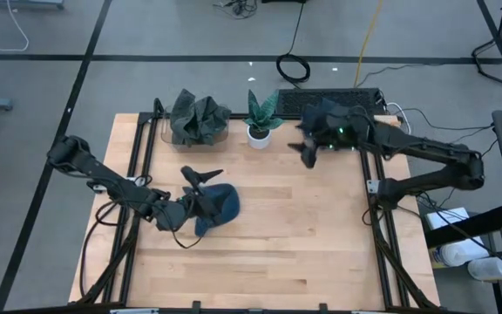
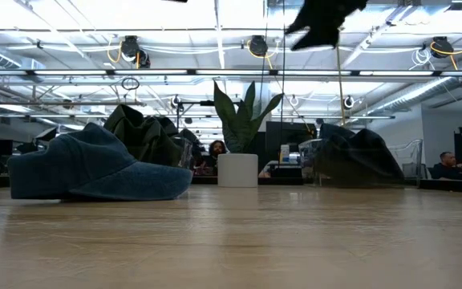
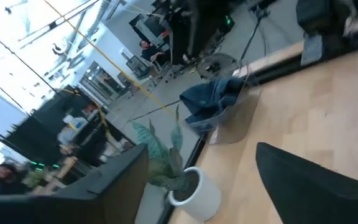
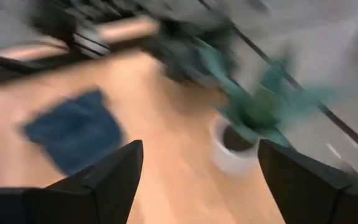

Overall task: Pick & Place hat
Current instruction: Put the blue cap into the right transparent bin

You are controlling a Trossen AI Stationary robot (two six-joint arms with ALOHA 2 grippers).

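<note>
While the hat (image 1: 219, 205) lies flat on the table (image 1: 303, 244), left of centre and free of any grip, the placing looks done as far as the pictures show. No target spot is marked, so whether this is the right place cannot be told. In the low view the hat (image 2: 95, 170) sits crown up on the wood with nothing holding it. What seems left is for the arms to pull clear.

The left gripper (image 1: 200, 177) hovers high above the hat, with its fingers apart. That arm reaches in high from the left side of the table, elbow bent out past the table edge, forearm angled toward the centre. Its wrist view looks past the spread fingers (image 3: 316, 186) toward the plant (image 3: 179, 180) and the bin of dark cloth (image 3: 219, 106) at the far edge, with no hat between them.

The right gripper (image 1: 308, 153) is raised well apart from the hat, near the far edge and just right of the plant (image 1: 260, 118). Its fingers (image 4: 107, 174) stand wide with nothing between them; its wrist view takes in the hat (image 4: 73, 130) on the table beyond. The right arm stretches from its base at the right side, folded back at the elbow, and in the low view the gripper (image 2: 323, 20) hangs high above the table. Left of the plant stands the bin (image 1: 197, 122).
</note>
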